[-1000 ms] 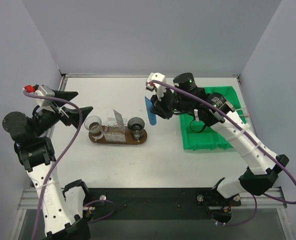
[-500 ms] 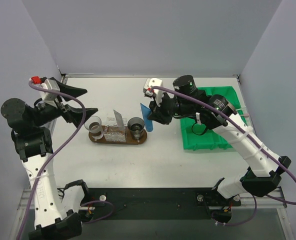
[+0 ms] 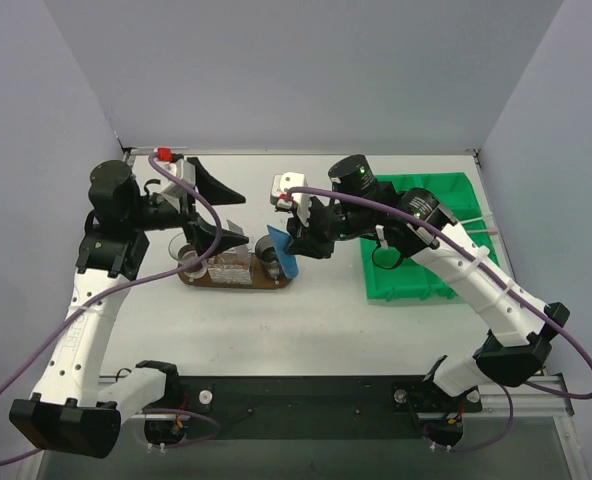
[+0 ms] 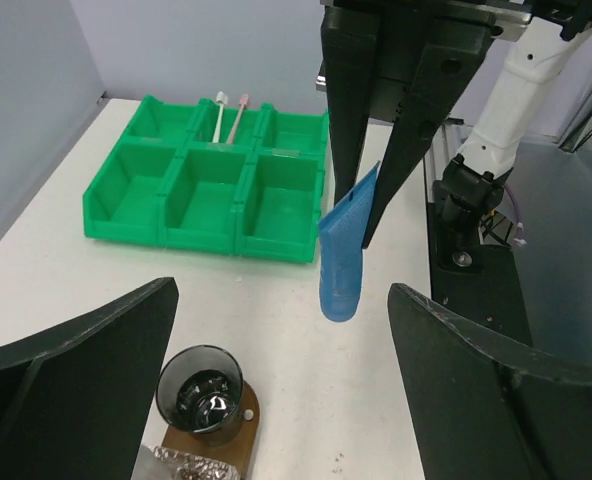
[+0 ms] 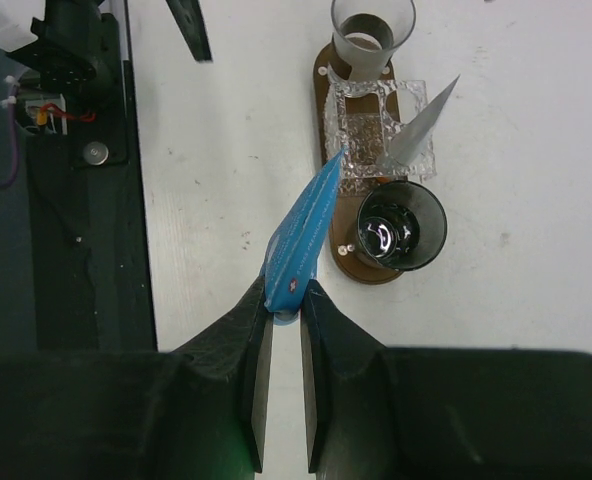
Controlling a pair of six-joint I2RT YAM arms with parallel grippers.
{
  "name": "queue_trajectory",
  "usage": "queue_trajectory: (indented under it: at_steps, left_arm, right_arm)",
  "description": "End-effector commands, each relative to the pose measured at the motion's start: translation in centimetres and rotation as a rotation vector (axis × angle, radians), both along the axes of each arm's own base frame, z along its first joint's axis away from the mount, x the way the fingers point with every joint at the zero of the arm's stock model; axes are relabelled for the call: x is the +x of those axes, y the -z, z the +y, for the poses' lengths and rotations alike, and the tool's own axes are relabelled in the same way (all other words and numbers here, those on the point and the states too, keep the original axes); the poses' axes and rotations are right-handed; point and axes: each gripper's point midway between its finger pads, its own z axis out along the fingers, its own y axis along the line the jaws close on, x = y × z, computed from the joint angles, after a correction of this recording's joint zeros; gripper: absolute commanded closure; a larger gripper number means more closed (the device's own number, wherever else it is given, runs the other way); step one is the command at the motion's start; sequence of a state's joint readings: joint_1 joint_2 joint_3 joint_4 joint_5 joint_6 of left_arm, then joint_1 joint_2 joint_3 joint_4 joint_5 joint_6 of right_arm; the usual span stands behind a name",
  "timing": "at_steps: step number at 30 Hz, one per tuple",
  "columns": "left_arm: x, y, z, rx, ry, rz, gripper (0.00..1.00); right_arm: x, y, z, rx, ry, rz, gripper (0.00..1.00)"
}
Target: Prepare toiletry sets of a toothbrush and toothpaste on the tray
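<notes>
From where I stand, the right gripper [image 5: 284, 296] has its two black fingers pinched narrow on one end of the flat blue toothpaste tube [image 5: 301, 235], and the rest of the tube hangs free in the air above the white table [image 3: 276, 330]. It is not resting on anything. The tube is just beside the end of the dark brown oval wooden tray [image 3: 234, 285] where a dark smoky cup [image 4: 200, 388] stands. In the right wrist view, the tube's far tip reaches the tray's edge. At the tray's other end there is a clear frosted cup [image 5: 373, 30]. Between the two cups sits a clear, textured square dish [image 5: 366, 135] with a silvery pointed piece leaning out of it. The left gripper [image 3: 238, 216] hangs over the tray's far side with its jaws spread wide and nothing between them. Off to the right, the green plastic sectioned bin [image 4: 176, 235] sits on the table well apart from the tray. Two slim pale toothbrushes [image 4: 231, 115], one white and one pinkish, lie together in its middle right-hand compartment.
</notes>
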State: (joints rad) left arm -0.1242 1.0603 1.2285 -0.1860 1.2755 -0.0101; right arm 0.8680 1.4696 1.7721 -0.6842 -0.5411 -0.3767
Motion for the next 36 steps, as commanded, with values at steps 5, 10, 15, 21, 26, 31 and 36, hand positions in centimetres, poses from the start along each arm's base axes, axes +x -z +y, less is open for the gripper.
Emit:
queue_trajectory:
  at_steps: [5, 10, 15, 21, 26, 31, 36]
  left_arm:
    - [0.0, 2.1, -3.6, 0.064, 0.07, -0.084, 0.03]
    - [-0.9, 1.9, -4.8, 0.046, 0.129, -0.095, 0.03]
    - [-1.8, 1.6, -5.3, 0.023, 0.176, -0.075, 0.06]
    - [-2.7, 1.5, -5.4, 0.001, 0.197, -0.051, 0.25]
    - [-3.4, 2.2, -5.5, 0.003, 0.231, -0.019, 0.35]
    - [-4.2, 2.4, -5.6, 0.003, 0.256, -0.01, 0.36]
    - [-4.7, 2.7, -5.4, 0.008, 0.256, -0.012, 0.48]
  right_arm:
    - [-2.9, -1.7, 0.8, 0.063, -0.17, 0.003, 1.0]
    - [-3.2, -1.2, 0.9, 0.053, -0.184, 0.015, 1.0]
    - [-3.0, -0.6, 1.3, 0.04, -0.192, 0.028, 1.0]
    - [-2.6, -0.2, 1.5, 0.027, -0.191, 0.028, 1.0]
    - [-2.2, -0.2, 1.5, 0.019, -0.175, 0.012, 1.0]
    - [-1.7, -0.3, 1.3, 0.012, -0.153, -0.011, 1.0]
    - [-1.5, -0.5, 1.2, 0.01, -0.143, -0.019, 1.0]
